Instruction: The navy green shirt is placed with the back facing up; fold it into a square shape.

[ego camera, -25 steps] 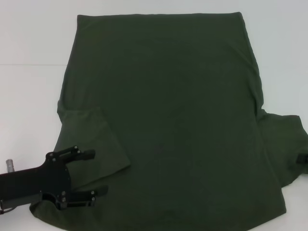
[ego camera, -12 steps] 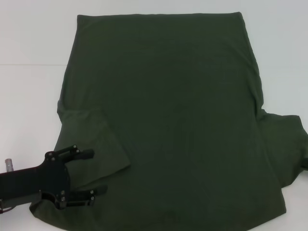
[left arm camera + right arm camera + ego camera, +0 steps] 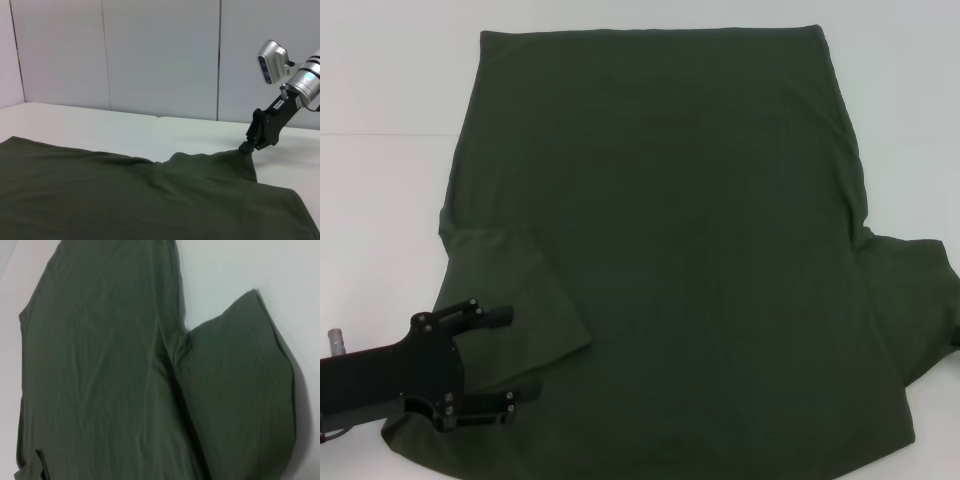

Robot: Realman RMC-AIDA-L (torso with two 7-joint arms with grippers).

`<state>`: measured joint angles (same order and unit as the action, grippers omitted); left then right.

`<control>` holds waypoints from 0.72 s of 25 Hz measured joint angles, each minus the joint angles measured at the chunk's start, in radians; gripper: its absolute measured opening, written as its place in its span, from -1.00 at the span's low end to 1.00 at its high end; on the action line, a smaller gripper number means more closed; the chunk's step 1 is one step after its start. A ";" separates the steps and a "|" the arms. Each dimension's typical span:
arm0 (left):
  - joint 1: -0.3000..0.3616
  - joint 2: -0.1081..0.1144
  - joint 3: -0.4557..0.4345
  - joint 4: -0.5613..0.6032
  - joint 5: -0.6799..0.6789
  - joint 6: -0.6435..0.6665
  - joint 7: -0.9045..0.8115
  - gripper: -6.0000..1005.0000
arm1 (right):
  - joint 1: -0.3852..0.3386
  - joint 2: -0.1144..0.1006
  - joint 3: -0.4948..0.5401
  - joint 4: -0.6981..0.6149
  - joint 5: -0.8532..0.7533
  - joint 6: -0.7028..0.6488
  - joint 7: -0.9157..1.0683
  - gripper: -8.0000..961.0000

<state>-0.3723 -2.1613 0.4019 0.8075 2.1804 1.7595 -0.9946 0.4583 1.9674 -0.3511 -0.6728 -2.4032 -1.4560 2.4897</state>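
The navy green shirt lies spread on the white table with its plain back up. Its left sleeve is folded inward over the body, while the right sleeve sticks out to the side. My left gripper hovers open over the shirt's near left corner, with one finger by the folded sleeve and nothing between the two. In the left wrist view my right gripper sits at the outer edge of the right sleeve. The right wrist view looks down on that sleeve.
The white table shows bare on both sides of the shirt and beyond its far hem. A grey panelled wall stands behind the table.
My right gripper has closed on the outer edge of the right sleeve. The left gripper has shifted very slightly, and the shirt has not moved.
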 joint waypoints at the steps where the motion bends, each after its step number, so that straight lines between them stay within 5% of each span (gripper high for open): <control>1: 0.001 0.000 0.000 0.000 -0.002 0.000 0.000 0.77 | -0.003 -0.002 0.000 0.000 0.004 0.000 -0.003 -0.92; 18: 0.006 0.000 -0.003 0.000 -0.002 -0.006 -0.006 0.77 | -0.068 -0.039 0.059 -0.042 0.140 -0.047 -0.076 -0.90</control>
<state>-0.3666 -2.1613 0.3990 0.8078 2.1781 1.7530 -1.0011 0.3901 1.9288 -0.2917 -0.7152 -2.2632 -1.5032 2.4138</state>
